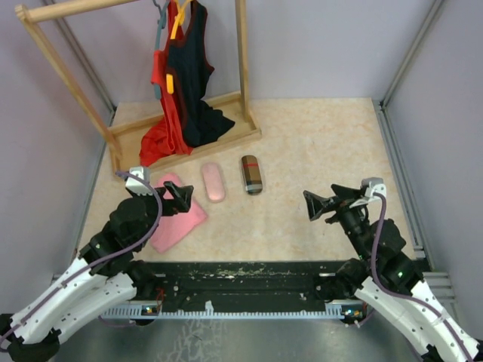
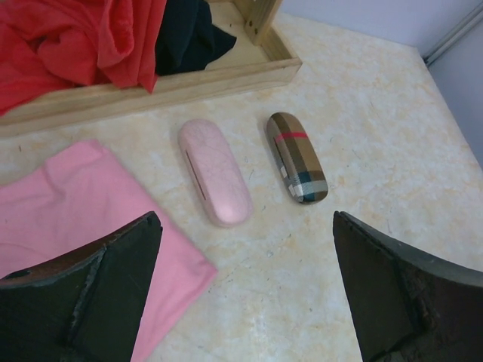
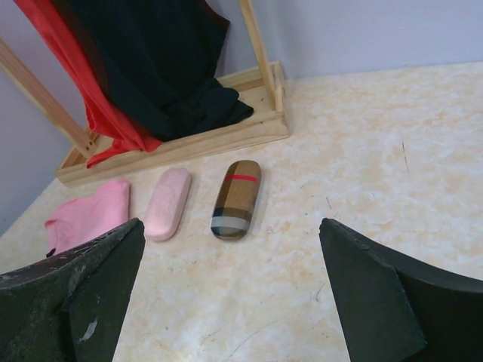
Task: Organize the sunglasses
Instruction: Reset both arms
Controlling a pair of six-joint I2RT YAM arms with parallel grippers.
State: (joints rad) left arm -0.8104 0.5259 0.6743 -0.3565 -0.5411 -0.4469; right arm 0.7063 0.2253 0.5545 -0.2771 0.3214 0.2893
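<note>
Nearest the arm bases, the left hand hangs released, its two dark fingers spread wide with nothing between them, over the far edge of a folded pink cloth lying on the bench. The right hand is likewise spread and empty, hovering over bare bench, well apart from everything else.

Just beyond the cloth lie two oval glasses cases, side by side but not touching: a pale pink case on the left and a brown plaid case with a red stripe on the right. Both are shut.

No sunglasses show in any view. My reading is that they are either already inside the shut cases, which would put the task at or close to its end, or somewhere the cameras do not reach. The pictures cannot settle which. If the cases are full, little seems left beyond tidying the cloth.

Farthest back stands a wooden clothes rack with a red garment and a black garment draped from hangers into its base. The rack's top is cut off, and whatever lies under the heaped fabric or under the cloth is hidden.
</note>
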